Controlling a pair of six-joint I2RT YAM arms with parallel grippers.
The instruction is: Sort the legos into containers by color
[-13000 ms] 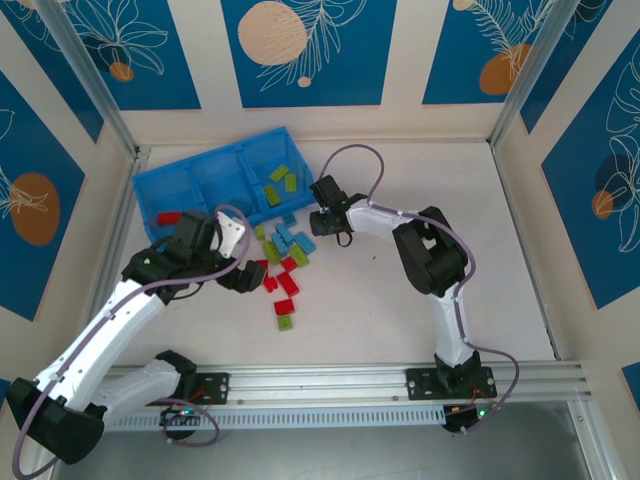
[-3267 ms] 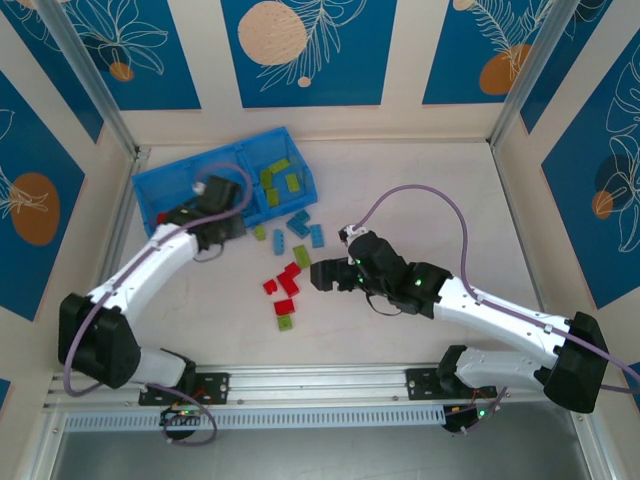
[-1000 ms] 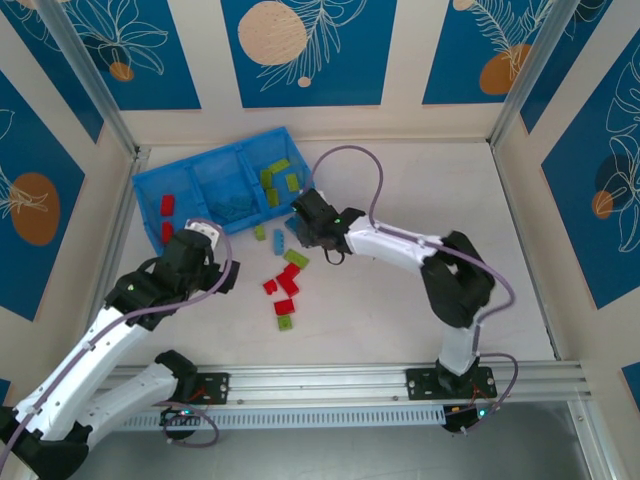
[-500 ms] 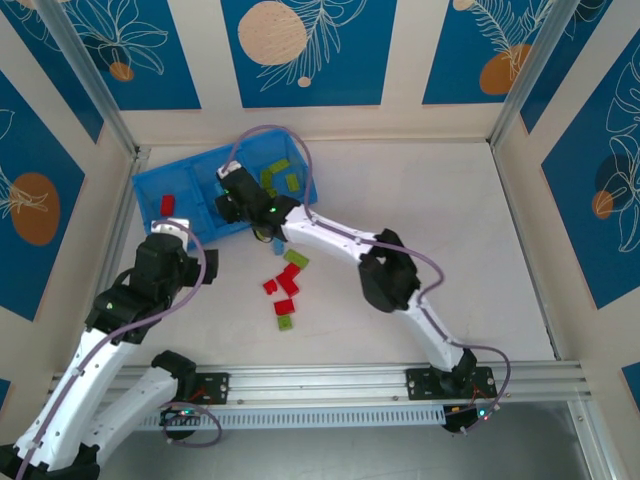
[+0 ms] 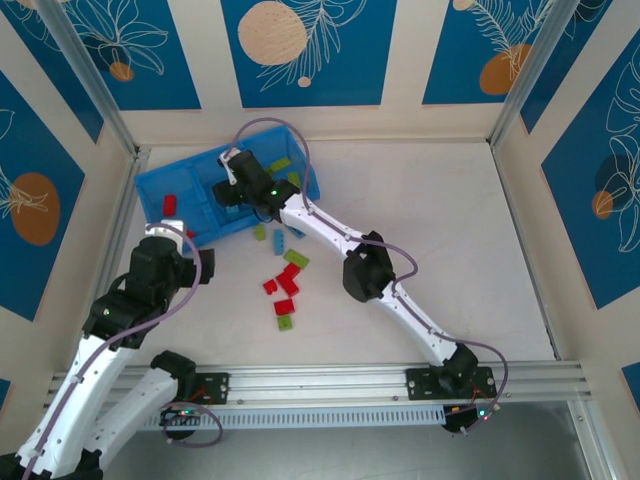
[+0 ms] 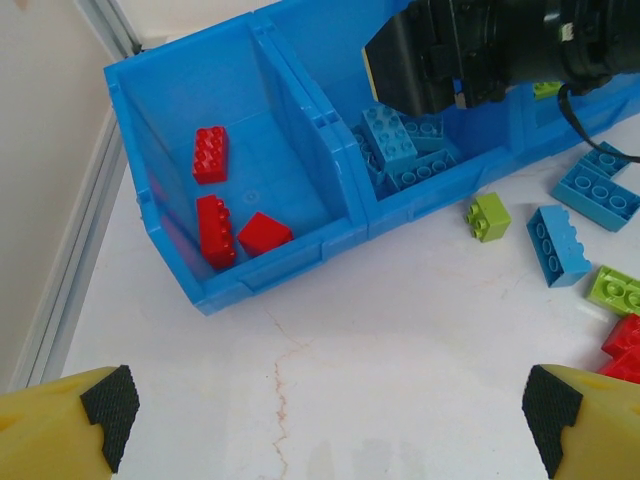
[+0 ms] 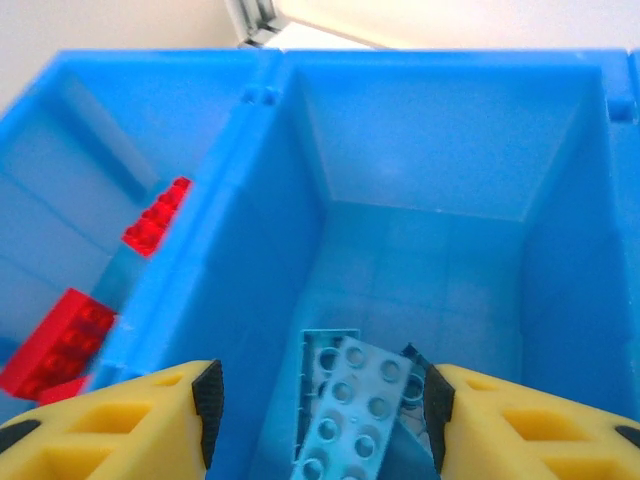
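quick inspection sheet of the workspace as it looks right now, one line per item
surface: white table, with a thin crack-like line in front of the bin
job's things: blue bin holds red bricks in its left compartment, light blue bricks in the middle and green bricks in the right; loose bricks of all three colours lie on the table in front of it
clutter: nothing seen
grippers: left claw wide open above the table, short of the bin; right claw open over the middle compartment, a light blue brick below it
cables: purple cables loop along both arms, one arching over the bin
surroundings: blue leaf-print wall panels; metal rail at the near edge
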